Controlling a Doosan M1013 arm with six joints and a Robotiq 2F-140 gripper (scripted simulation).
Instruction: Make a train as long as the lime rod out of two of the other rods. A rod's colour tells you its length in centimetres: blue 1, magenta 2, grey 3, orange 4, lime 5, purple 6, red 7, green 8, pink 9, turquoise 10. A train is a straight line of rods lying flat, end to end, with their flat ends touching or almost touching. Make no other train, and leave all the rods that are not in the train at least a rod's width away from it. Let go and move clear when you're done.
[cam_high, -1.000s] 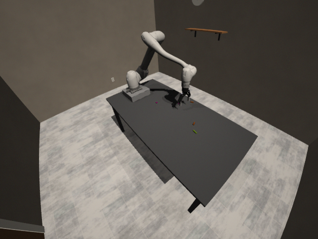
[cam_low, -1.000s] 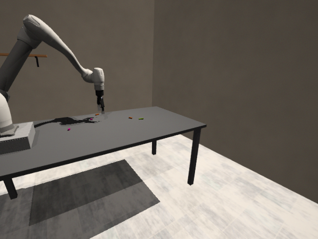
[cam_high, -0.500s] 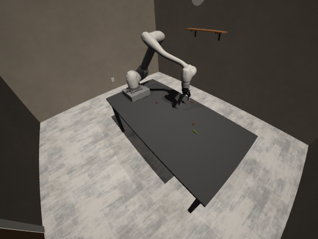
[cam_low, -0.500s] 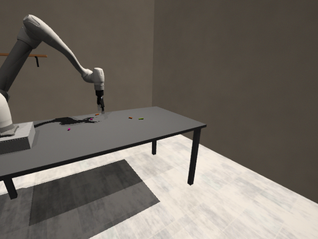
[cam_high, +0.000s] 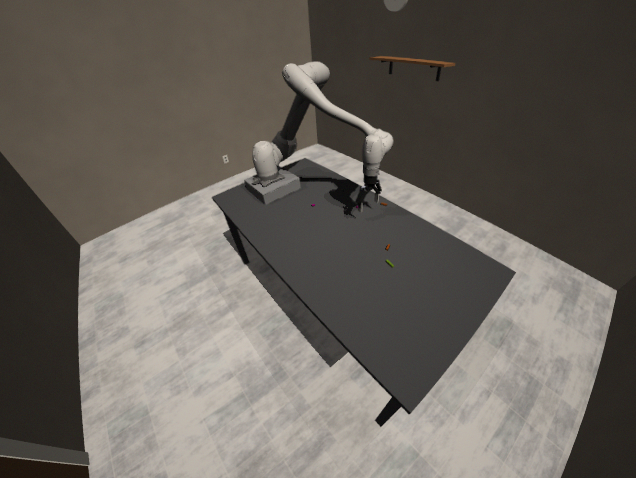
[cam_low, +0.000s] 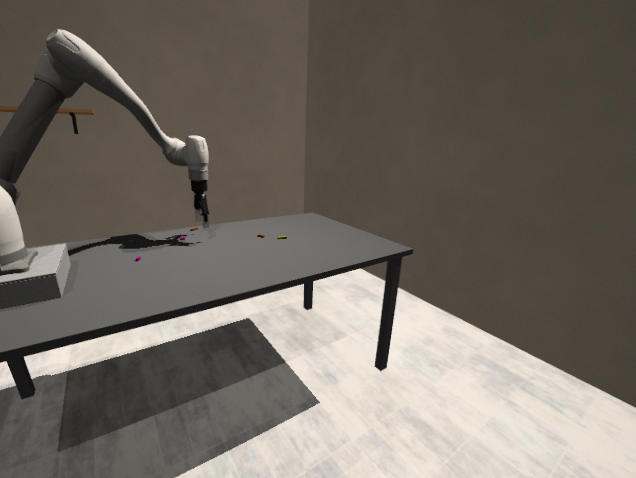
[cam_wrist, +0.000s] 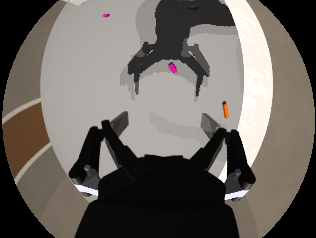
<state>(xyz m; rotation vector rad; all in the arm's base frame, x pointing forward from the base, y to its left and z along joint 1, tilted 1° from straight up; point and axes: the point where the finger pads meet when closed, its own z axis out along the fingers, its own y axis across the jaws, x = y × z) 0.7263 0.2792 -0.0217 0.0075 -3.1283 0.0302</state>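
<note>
The lime rod lies flat toward the table's far end from the robot base. An orange rod lies near it, apart and at a different angle. Another orange rod lies near the long edge. One magenta rod lies within the gripper's shadow outline; another magenta rod lies nearer the base. My gripper is open and empty above the table, between the nearer orange rod and the magenta rod in plan.
A small dark piece lies in the arm's shadow in the wrist view; its colour cannot be told. The robot's base block stands at one end of the dark table. A wall shelf hangs beyond the table.
</note>
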